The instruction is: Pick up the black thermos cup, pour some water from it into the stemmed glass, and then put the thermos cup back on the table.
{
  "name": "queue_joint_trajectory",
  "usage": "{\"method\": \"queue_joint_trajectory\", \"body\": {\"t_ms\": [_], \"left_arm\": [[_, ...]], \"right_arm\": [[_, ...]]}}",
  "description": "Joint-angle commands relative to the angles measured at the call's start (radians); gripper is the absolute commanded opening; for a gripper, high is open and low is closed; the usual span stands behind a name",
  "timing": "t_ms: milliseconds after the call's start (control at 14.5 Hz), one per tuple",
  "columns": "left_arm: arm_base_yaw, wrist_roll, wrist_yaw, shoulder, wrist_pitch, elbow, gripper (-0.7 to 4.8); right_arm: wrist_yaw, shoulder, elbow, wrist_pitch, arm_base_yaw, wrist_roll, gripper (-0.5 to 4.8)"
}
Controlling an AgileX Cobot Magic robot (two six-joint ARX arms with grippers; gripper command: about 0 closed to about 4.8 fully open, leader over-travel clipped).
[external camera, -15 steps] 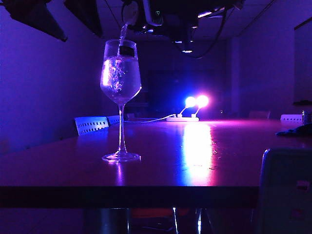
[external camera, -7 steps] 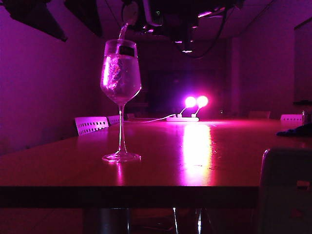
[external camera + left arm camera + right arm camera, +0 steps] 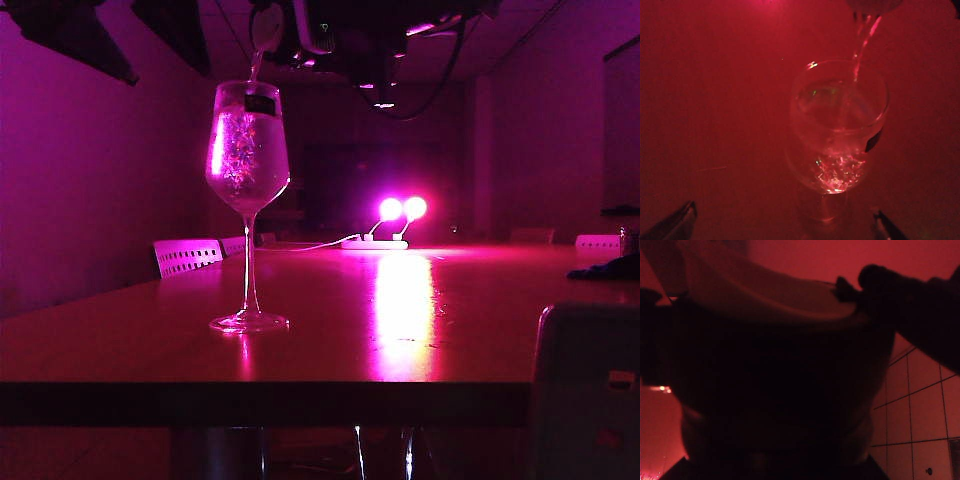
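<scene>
The stemmed glass (image 3: 247, 150) stands on the table (image 3: 130, 345) left of centre, more than half full. Above its rim the pale spout (image 3: 266, 27) of the black thermos cup (image 3: 775, 390) is tipped, and a thin stream of water (image 3: 255, 68) falls into the bowl. The cup's dark body fills the right wrist view. My right gripper holds it aloft, its fingers lost in the dark. My left gripper (image 3: 785, 226) hovers to the left of the glass (image 3: 837, 125) with its fingertips (image 3: 682, 220) wide apart and nothing between them.
Two bright lamps (image 3: 402, 209) on a power strip glare from the table's far end. White chair backs (image 3: 188, 256) line the left side. A dark boxy object (image 3: 585, 390) stands at the front right, and dark clutter (image 3: 605, 268) lies at the right edge.
The room light has shifted from blue-violet to magenta. Water keeps running from the spout into the glass. Neither arm has visibly moved.
</scene>
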Motion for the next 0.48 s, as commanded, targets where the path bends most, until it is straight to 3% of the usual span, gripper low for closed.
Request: {"method": "queue_joint_trajectory", "body": {"t_ms": [69, 482], "left_arm": [[0.000, 0.003, -0.003, -0.004, 0.009, 0.003, 4.79], [0.000, 0.003, -0.003, -0.004, 0.009, 0.003, 4.79]], "right_arm": [[-0.002, -0.014, 0.011, 0.061, 0.002, -0.003, 1.79], [0.001, -0.014, 0.011, 0.061, 0.002, 0.012, 1.78]]}}
